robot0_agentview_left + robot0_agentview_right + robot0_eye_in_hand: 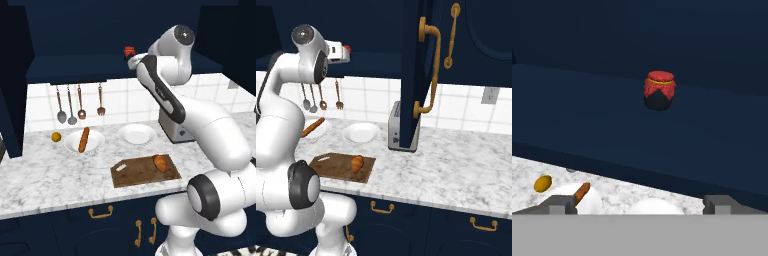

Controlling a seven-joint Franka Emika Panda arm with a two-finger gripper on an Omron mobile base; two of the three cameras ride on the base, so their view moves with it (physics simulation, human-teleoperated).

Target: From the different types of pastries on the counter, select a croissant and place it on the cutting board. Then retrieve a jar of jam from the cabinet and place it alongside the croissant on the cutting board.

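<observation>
Inside the dark navy cabinet (587, 105), the jar of jam (660, 90) stands upright on the shelf, straight ahead of the gripper (641, 202) and still well apart from it, between the lines of its widely spread fingers.

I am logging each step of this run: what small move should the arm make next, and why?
Probably ease the claw straight forward into the cabinet toward the jar of jam. The croissant already lies on the cutting board, so the jar is what remains. In the hand view the jar stands upright on the shelf, well ahead of the wide-apart fingertips and slightly off centre.
</observation>
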